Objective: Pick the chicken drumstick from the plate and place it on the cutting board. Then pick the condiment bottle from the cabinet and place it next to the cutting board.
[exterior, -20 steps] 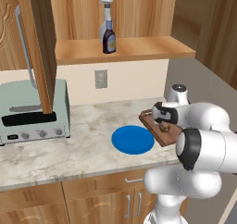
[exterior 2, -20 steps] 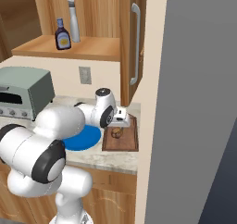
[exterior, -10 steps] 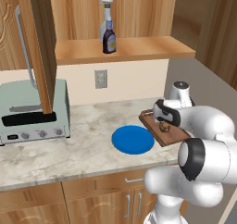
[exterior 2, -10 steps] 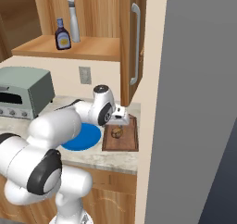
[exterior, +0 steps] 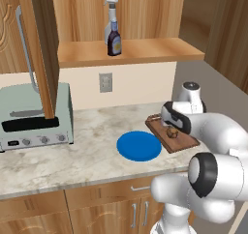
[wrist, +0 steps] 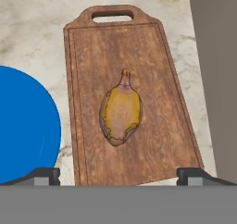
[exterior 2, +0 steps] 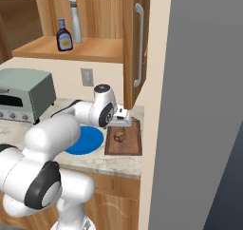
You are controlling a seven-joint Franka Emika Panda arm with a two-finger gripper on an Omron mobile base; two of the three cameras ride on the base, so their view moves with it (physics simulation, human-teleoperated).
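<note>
Chicken drumstick (wrist: 121,110) lies mid cutting board (wrist: 88,56), off the plate (wrist: 23,126). Gripper (wrist: 118,173) spread wide, empty. Lift straight up before swinging to the condiment bottle (exterior: 114,41) on the cabinet (exterior: 140,50) shelf.

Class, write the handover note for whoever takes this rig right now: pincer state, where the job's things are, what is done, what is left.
Pincer: open, holding nothing, above the cutting board.
Chicken drumstick: lying near the middle of the board, free of the fingers.
Plate: bare, on the counter beside the board.
Condiment bottle: upright on the shelf of the cabinet, in front of the spray bottle; the cabinet door is open.
Done: drumstick moved from plate to board.
Left: fetch the condiment bottle and set it next to the board.
</note>
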